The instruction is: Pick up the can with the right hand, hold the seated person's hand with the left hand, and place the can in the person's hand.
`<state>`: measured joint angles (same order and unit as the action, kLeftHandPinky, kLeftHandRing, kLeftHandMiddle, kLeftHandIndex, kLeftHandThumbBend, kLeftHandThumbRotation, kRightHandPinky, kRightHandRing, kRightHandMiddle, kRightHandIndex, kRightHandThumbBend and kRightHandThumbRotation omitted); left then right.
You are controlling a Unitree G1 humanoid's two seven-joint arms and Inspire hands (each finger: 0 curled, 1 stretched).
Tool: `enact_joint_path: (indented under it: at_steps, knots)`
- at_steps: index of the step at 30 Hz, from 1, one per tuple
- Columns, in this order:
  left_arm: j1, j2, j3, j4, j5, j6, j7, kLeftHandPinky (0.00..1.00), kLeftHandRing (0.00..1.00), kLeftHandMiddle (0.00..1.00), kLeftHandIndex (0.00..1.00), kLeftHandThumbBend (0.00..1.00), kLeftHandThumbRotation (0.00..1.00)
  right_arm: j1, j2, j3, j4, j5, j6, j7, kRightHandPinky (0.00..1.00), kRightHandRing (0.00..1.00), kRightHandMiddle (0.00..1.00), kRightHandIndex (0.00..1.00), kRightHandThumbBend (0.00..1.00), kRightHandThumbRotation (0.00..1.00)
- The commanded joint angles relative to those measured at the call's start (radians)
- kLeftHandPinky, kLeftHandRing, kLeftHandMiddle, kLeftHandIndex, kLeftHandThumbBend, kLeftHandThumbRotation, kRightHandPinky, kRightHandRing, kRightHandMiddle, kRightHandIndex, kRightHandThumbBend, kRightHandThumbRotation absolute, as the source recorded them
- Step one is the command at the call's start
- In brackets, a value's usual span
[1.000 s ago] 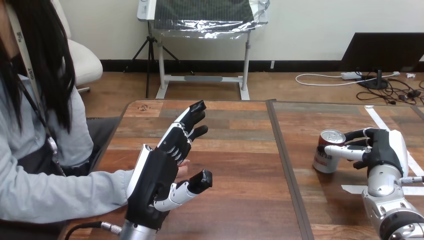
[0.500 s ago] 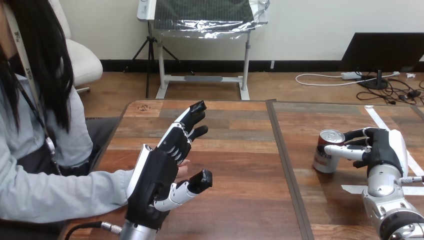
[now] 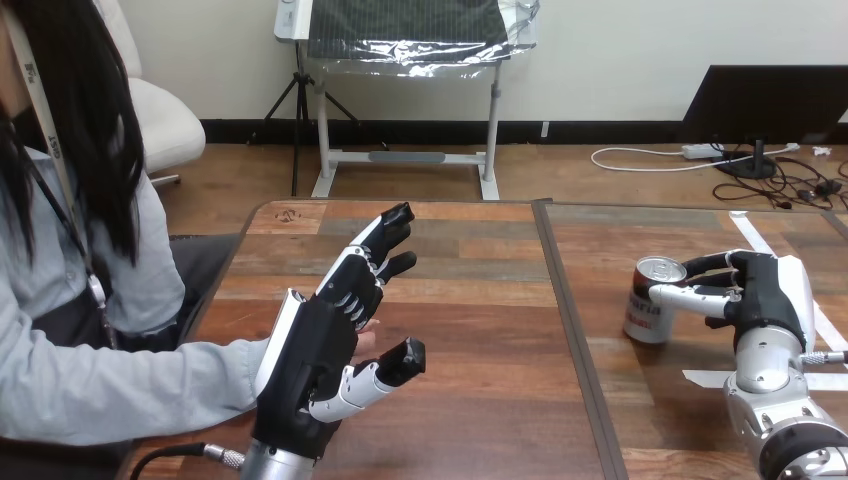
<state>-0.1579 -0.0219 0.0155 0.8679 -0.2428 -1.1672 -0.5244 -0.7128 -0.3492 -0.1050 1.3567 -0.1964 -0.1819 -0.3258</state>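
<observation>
Red-labelled can (image 3: 645, 312) slightly further left

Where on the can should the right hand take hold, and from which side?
Around the side wall of the can at mid-height, from its right, where the right hand is. It stands upright, so the round wall suits a wrapping grasp.

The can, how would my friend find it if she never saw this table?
Look at the wooden table, right of the dark seam down its middle. The can stands there, with the robot's right hand curled round it. It is the only small round thing on the table: silver top, red and white side.
</observation>
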Motion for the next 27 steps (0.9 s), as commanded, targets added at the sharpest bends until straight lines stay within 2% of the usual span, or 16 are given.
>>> enact_joint_path:
  at_steps: [1, 8, 17, 27]
  knots:
    - [-0.042, -0.004, 0.002, -0.024, -0.001, -0.006, 0.003, 0.88, 0.94, 0.94, 0.88, 1.00, 0.62, -0.043, -0.001, -0.018, -0.023, 0.020, -0.043, 0.008, 0.45, 0.49, 0.52, 0.52, 0.82, 0.00]
    - [-0.041, -0.003, 0.002, -0.026, -0.005, -0.003, 0.001, 0.88, 0.94, 0.94, 0.89, 1.00, 0.61, -0.039, 0.004, -0.014, -0.027, 0.017, -0.065, 0.007, 0.44, 0.49, 0.52, 0.52, 0.83, 0.00]
    - [-0.041, 0.002, 0.004, -0.025, 0.008, -0.005, 0.012, 0.88, 0.94, 0.94, 0.89, 1.00, 0.62, -0.034, 0.016, -0.029, -0.034, 0.039, -0.101, 0.026, 0.40, 0.46, 0.50, 0.51, 0.82, 0.00]
    - [-0.045, 0.001, 0.004, -0.022, 0.001, -0.004, 0.006, 0.88, 0.94, 0.94, 0.89, 1.00, 0.62, -0.031, 0.024, -0.023, -0.044, 0.048, -0.132, 0.033, 0.37, 0.43, 0.49, 0.51, 0.81, 0.00]
